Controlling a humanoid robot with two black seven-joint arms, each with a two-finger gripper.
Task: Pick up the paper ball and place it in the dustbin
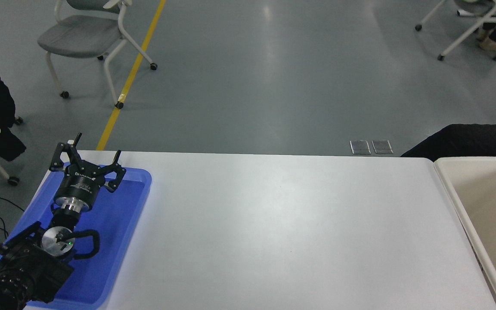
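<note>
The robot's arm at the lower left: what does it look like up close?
The left arm is black with silver metal rings at the joints, a looping black cable and a small green light. Its gripper is black with thin linked fingers and small white lettering.

A white surface point(274, 232) is seen, plain and unpatterned. To its left a bright blue tray point(114, 241) is laid, over which a black left gripper point(86, 161) (silver at the wrist) is held. To its right a cream-beige dustbin point(450, 189) is set.
</note>
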